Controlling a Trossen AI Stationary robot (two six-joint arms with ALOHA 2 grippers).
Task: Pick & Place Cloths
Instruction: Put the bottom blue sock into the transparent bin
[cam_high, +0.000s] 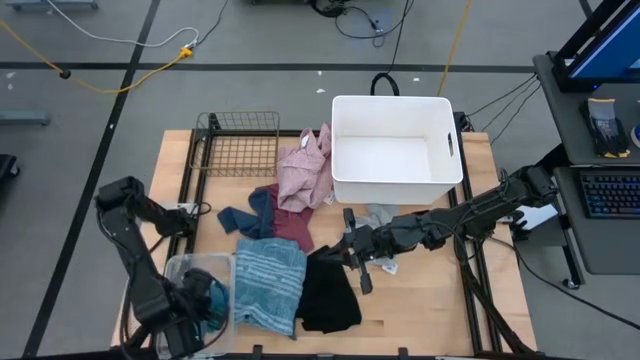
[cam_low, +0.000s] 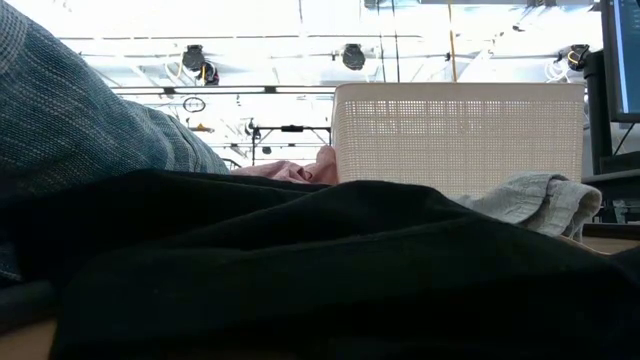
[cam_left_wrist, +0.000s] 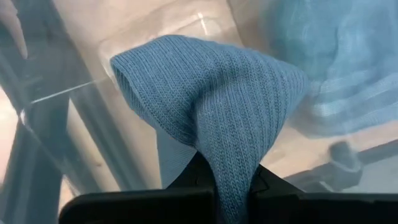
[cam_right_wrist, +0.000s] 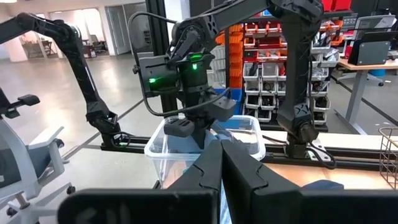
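My left gripper (cam_high: 203, 298) is at about the rim of a clear plastic bin (cam_high: 180, 268) at the table's near left, shut on a blue knitted cloth (cam_left_wrist: 211, 93). My right gripper (cam_high: 335, 252) reaches level across the table's middle. It is shut (cam_right_wrist: 221, 165) and points at the left arm, beside the far corner of the black cloth (cam_high: 328, 290). The blue-striped cloth (cam_high: 268, 285) lies flat next to the black one. The pink (cam_high: 305, 165), maroon (cam_high: 297, 228) and navy (cam_high: 243, 216) cloths lie in a heap. A grey cloth (cam_high: 380, 214) lies against the white bin (cam_high: 395, 150). My left gripper pinches the blue knitted cloth between its two fingers at a gathered fold (cam_left_wrist: 231, 177). The cloth bulges out ahead of the fingers in a slack hump over the clear bin's floor (cam_left_wrist: 93, 143). My right gripper does not touch the black cloth.
A wire basket (cam_high: 238, 145) sits at the table's far left beside the white bin. In the low view the black cloth (cam_low: 330, 270) fills the foreground, with the striped cloth (cam_low: 70, 110) to its left and the grey cloth (cam_low: 540, 200) before the white bin (cam_low: 460, 135). Bare wood (cam_high: 440, 300) lies near right.
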